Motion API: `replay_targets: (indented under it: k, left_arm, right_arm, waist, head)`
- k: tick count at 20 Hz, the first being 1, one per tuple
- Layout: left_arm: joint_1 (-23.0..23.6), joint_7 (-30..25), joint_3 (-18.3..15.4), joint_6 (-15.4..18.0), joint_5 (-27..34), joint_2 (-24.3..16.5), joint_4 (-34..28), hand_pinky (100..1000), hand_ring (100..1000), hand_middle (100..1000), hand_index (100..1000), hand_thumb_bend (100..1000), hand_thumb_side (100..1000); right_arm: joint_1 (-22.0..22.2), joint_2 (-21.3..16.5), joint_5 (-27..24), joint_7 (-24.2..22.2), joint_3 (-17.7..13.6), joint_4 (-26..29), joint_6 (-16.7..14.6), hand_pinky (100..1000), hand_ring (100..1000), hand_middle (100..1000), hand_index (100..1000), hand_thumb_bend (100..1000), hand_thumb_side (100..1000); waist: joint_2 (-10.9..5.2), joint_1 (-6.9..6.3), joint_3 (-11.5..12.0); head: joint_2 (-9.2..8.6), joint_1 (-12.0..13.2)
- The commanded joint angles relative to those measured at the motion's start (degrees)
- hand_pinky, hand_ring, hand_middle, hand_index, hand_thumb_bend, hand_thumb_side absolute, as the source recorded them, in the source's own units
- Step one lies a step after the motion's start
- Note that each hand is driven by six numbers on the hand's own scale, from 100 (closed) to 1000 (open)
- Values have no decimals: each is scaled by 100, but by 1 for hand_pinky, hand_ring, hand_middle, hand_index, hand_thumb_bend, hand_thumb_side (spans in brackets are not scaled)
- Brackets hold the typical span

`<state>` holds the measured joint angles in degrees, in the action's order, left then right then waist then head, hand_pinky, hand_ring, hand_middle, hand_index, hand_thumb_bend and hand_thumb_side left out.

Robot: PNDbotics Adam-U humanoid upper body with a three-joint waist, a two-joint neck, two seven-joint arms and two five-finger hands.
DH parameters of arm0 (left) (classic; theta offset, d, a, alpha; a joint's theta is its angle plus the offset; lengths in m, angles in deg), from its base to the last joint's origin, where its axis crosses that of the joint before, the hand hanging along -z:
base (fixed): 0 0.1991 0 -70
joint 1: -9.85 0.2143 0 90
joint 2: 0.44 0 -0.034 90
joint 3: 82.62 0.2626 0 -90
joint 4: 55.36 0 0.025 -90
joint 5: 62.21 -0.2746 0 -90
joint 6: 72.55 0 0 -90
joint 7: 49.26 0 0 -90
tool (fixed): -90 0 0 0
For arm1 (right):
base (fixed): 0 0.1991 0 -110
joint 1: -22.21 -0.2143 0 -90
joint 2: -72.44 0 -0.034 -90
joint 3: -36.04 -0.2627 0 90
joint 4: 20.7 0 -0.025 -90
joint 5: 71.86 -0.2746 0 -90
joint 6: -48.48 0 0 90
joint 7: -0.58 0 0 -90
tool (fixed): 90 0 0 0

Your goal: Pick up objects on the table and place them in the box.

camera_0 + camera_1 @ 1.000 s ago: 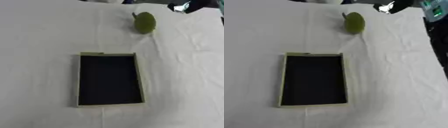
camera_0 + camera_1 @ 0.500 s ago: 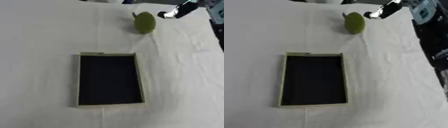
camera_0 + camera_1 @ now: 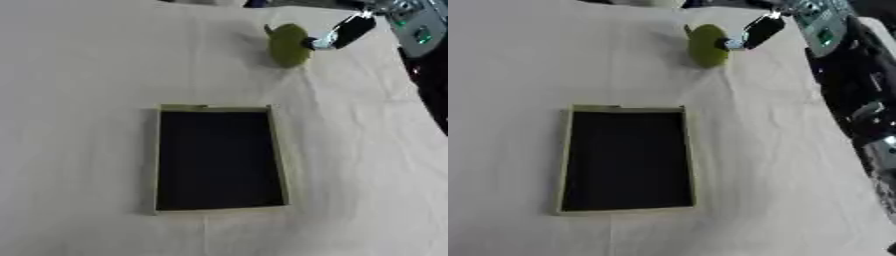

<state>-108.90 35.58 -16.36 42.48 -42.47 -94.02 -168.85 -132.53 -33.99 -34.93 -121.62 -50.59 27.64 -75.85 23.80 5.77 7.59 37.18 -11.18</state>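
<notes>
Reaching from upper right, the right hand [image 3: 348, 33] seemingly touches the green fruit [image 3: 288, 45]; finger state unclear.

A big table [image 3: 79, 75] has a pale cloth [image 3: 367, 165] with soft wrinkles all over it. A flat box [image 3: 217, 158], dark inside with light walls, lies on the cloth, well below the fingers [image 3: 348, 32]. A green fruit [image 3: 288, 45] lies right at the fingertips, on their left.
</notes>
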Motion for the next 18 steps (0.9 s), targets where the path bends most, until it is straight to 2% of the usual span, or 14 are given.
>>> replay_targets:
  k: [1, 18]
  left_arm:
    - [-71, -23, -2, 5, 42, -100, -110, 597, 672, 585, 721, 100, 502]
    - [-156, -58, -26, 24, 54, -63, -110, 594, 670, 584, 720, 100, 518]
  right_arm:
    - [-88, -91, 157, -1682, -9, -6, -1764, 917, 1000, 972, 1000, 358, 322]
    - [-31, 5, 780, -1240, -84, -282, -1764, 910, 1000, 967, 1000, 302, 332]
  waist:
    - [-103, -29, 19]
    - [76, -16, 150]
  head:
    - [-60, -18]
    - [-215, -78]
